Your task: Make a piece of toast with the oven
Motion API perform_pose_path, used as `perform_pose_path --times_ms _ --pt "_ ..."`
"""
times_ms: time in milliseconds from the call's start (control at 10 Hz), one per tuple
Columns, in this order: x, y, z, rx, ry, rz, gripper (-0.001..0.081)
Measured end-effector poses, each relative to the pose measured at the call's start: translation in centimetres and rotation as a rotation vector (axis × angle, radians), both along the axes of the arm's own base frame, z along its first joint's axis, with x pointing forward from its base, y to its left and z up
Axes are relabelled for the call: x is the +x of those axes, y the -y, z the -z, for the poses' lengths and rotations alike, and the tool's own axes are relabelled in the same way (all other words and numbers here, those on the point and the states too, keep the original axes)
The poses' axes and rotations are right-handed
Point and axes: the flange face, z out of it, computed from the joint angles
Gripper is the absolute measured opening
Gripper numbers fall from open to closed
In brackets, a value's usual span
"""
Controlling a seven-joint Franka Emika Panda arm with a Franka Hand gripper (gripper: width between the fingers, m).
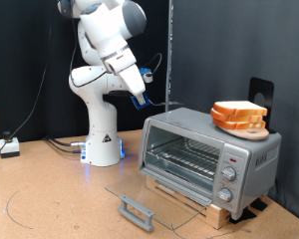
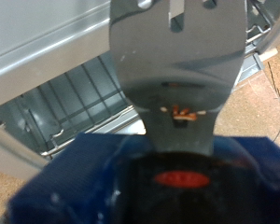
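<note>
The silver-grey oven (image 1: pixel 211 157) stands on a wooden board at the exterior view's right. Its glass door (image 1: pixel 159 197) is folded down flat, with the grey bar handle (image 1: pixel 138 211) at the front. The wire rack (image 1: pixel 187 154) inside is bare; it also shows in the wrist view (image 2: pixel 75 103). My gripper (image 1: pixel 142 99) hangs in the air up and to the left of the oven, holding a spatula. In the wrist view my gripper (image 2: pixel 177 14) fills the bottom, fingers partly open and gripping the spatula. No single slice of toast shows apart from the pile on the oven.
A pile of bread slices (image 1: pixel 239 118) lies on the oven's top (image 1: pixel 189 124), with a black stand (image 1: pixel 260 92) behind it. Two round knobs (image 1: pixel 229 179) sit on the oven's right panel. Cables (image 1: pixel 50 142) run along the table top past the arm's white base (image 1: pixel 102 149).
</note>
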Motion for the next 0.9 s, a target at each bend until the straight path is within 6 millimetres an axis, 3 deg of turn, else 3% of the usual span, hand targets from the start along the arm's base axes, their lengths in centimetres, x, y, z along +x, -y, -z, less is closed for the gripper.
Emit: perform_pose_path --times_ms 200,500,900 --pt "2.2 -0.9 0.1 -0.019 -0.049 -0.004 0.0412" --pt "2.4 -1.4 0.3 -0.031 -0.036 0.016 0.0412" --pt "3.4 -4.8 -0.1 -0.042 -0.035 0.007 0.0412"
